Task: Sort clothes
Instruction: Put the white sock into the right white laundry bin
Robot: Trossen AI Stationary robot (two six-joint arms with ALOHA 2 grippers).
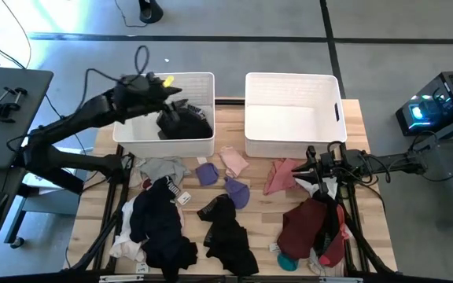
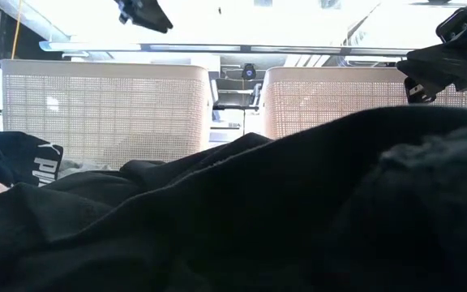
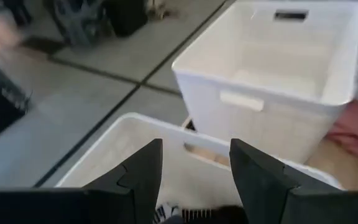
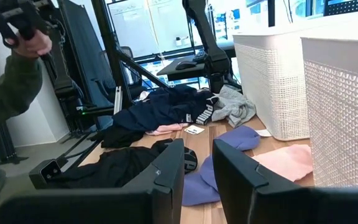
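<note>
Wooden table (image 1: 368,141) strewn with clothes (image 1: 160,220); left gripper (image 3: 194,163) jaws spread (right's parted slightly); grey floor (image 1: 289,20).

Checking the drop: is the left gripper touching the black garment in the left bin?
No. In the high view the left gripper overlaps the black garment in the left bin, but it is well above it.

White letters "PU" on black garment (image 2: 23,166), cut off at a fold
</note>
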